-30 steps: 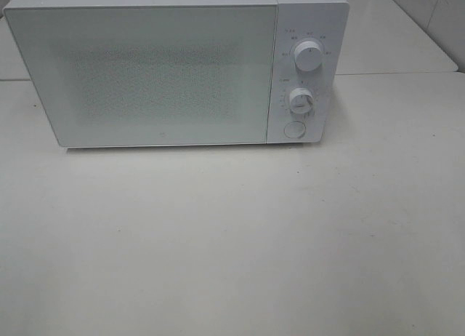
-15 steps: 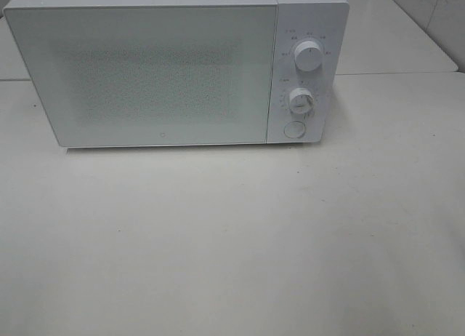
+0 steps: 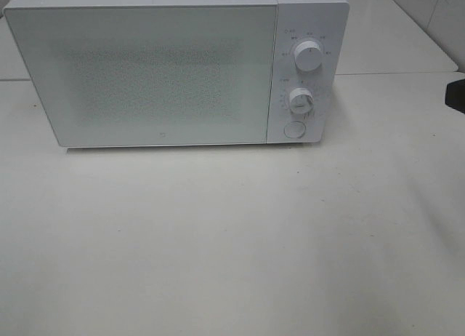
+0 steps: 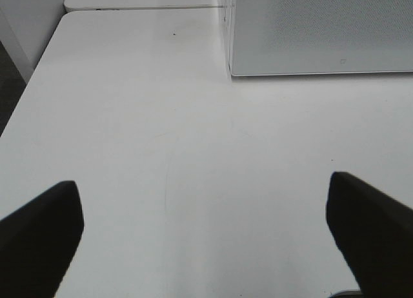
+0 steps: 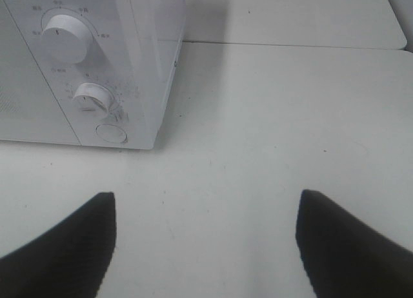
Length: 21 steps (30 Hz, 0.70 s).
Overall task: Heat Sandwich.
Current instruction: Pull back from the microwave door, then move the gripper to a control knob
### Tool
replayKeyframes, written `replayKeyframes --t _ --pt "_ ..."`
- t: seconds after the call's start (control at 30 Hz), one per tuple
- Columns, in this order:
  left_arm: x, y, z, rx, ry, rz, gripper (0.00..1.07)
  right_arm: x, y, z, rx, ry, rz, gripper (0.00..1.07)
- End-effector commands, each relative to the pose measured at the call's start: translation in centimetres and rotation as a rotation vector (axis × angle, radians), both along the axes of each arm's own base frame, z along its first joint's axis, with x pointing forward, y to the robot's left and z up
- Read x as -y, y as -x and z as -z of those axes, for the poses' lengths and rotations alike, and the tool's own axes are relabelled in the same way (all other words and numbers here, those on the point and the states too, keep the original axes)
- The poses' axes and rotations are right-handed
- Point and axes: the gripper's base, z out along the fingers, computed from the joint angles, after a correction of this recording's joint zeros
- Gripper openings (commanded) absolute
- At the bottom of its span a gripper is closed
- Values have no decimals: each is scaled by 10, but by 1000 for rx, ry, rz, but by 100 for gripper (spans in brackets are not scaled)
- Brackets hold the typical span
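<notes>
The sandwich is out of view. A white microwave (image 3: 305,16) stands at the back of the table with its door (image 3: 145,74) shut; its frosted window hides the inside. My left gripper (image 4: 203,180) hovers open over bare table near the microwave's left front corner (image 4: 231,69), holding nothing. My right gripper (image 5: 206,196) is open and empty over bare table to the right of the microwave, with the upper knob (image 5: 63,35), the lower knob (image 5: 90,97) and the round button (image 5: 111,132) ahead and to its left. A dark part of the right arm (image 3: 456,96) shows at the right edge of the high view.
The white table (image 3: 232,241) runs wide in front of the microwave. A second white tabletop (image 3: 392,38) adjoins behind it at the right, with a seam between them. The table's left edge (image 4: 29,85) drops off beside my left gripper.
A dark part of the right arm has come into the high view at its right edge. The microwave has not moved.
</notes>
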Motion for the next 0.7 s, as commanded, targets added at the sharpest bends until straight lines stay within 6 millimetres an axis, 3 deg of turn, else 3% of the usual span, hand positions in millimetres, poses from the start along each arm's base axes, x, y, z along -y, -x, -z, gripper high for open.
replayKeyframes --t 0.03,0.4,0.57,0.7 --pt "1 3 0 34 6 9 97 -1 -12 1 46 -11 0 74" --pt "1 3 0 34 6 9 97 -6 -39 12 111 -7 -24 74" --pt "1 3 0 34 6 9 97 -9 -50 20 230 -12 -51 74" --pt "1 3 0 34 6 9 97 -9 -55 36 276 -50 -25 74"
